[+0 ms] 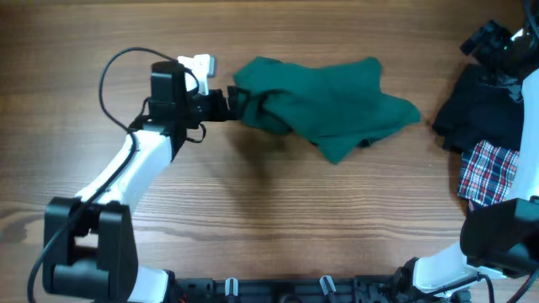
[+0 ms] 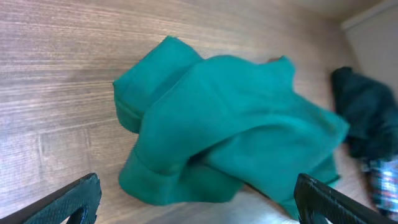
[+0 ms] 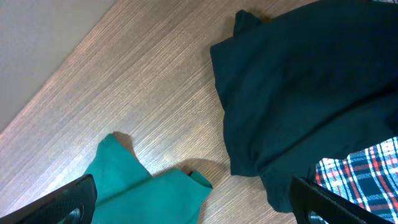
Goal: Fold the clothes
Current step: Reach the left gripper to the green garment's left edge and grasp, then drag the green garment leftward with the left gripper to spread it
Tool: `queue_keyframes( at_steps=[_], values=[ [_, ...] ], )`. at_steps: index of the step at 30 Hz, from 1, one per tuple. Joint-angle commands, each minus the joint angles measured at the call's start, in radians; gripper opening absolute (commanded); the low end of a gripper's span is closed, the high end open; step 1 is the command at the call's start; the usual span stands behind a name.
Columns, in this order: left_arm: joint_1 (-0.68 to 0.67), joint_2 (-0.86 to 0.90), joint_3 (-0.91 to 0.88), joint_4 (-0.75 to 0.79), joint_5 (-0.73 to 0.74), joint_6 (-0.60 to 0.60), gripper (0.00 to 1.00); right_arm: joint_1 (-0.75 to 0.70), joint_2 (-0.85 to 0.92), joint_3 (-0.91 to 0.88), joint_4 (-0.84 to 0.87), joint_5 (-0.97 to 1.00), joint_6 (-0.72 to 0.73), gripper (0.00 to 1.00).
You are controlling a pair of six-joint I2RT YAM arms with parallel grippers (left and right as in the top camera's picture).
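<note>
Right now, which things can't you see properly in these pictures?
Green garment: overhead, its real shape is hidden in its own bunched folds.
Plaid cloth: overhead, cut off by the right edge.
Right gripper: overhead, mostly cut off at the top right corner.
Black garment: left wrist view, blurred at the far side.

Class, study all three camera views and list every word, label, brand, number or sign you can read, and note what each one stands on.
No readable text in any view.
Green garment: plain, no print or tag showing.
Dark garment: no lettering visible.
Plaid cloth: a check pattern only, no words.
Wooden table: bare grain, no marks or stickers.
</note>
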Motion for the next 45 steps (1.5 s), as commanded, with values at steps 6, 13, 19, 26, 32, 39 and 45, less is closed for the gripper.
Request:
queue_keyframes(
  at_steps=[6, 13, 19, 26, 32, 39, 45],
  values=[
    [-0.008, 0.173, 0.018, 0.037, -0.107, 0.205, 1.00, -0.002, 0.015, -0.005, 0.000, 0.018, 0.001, 1.00],
    [-0.015, 0.210, 0.018, 0.095, -0.014, 0.264, 1.00, -0.002, 0.015, -0.005, 0.000, 0.018, 0.002, 1.00],
    [-0.042, 0.256, 0.018, 0.100, -0.015, 0.315, 1.00, -0.002, 0.015, -0.005, 0.000, 0.018, 0.001, 1.00],
    [-0.048, 0.274, 0.018, 0.163, -0.014, 0.315, 1.00, -0.002, 0.015, -0.005, 0.000, 0.018, 0.001, 1.00],
    [-0.050, 0.306, 0.018, 0.193, -0.008, 0.315, 1.00, -0.002, 0.015, -0.005, 0.000, 0.018, 0.002, 1.00],
    [-0.050, 0.327, 0.018, 0.213, 0.015, 0.311, 1.00, -0.002, 0.015, -0.005, 0.000, 0.018, 0.001, 1.00],
    [-0.085, 0.327, 0.018, 0.244, 0.015, 0.307, 1.00, -0.002, 0.015, -0.005, 0.000, 0.018, 0.001, 1.00]
  ],
)
